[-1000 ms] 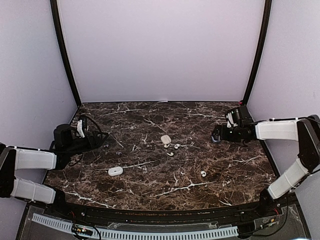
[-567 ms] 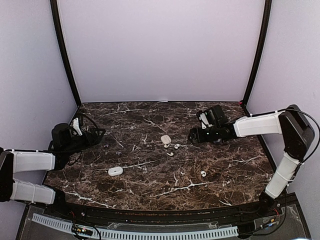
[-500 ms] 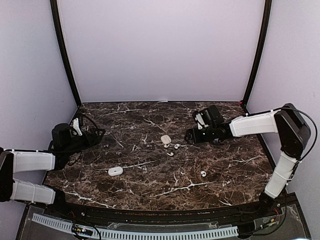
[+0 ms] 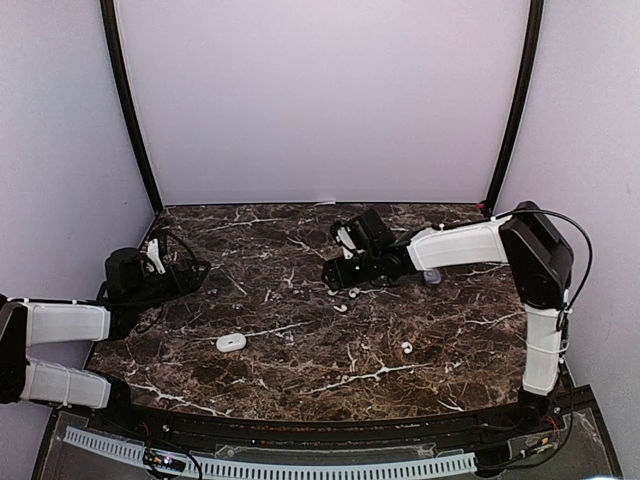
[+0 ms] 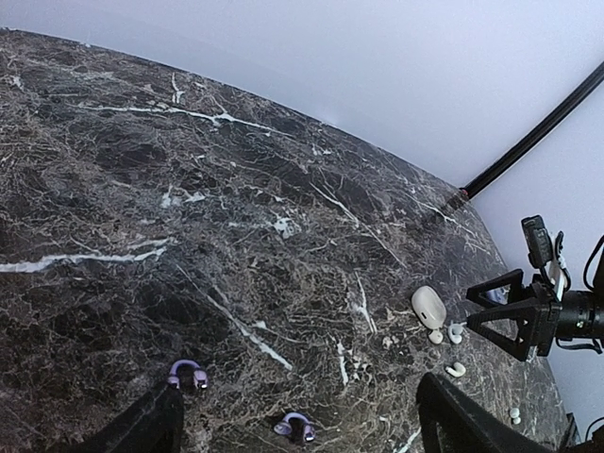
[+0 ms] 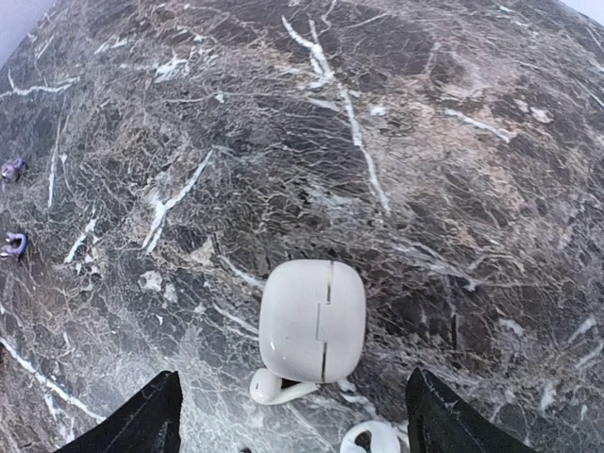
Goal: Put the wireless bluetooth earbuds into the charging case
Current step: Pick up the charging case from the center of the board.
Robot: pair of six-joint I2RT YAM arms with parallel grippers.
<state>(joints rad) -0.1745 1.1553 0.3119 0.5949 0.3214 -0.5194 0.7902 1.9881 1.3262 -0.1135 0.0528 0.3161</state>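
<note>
White charging case (image 6: 313, 321) lies shut on a dark marble table (image 6: 453, 142), its contents hidden, with two white earbuds (image 6: 278, 387) loose just beside it. Above the case the right gripper (image 4: 330, 272) hangs with jaws spread and empty. Well left of the case, the left gripper (image 4: 195, 268) is likewise spread and empty.

The worktop (image 4: 300, 370) is dark brown marble veined with white. Near its middle lies a white charging case (image 6: 312, 319) with a thin seam across it. A white earbud (image 6: 278, 387) lies right against one end and a second earbud (image 6: 370, 439) just beside. A third earbud (image 4: 340, 308) lies near, and a fourth earbud (image 4: 405, 346) well apart to the right. A second white case (image 4: 231, 342) lies alone at the left front. Two small purple buds (image 5: 187, 375) lie toward the left side.
</note>
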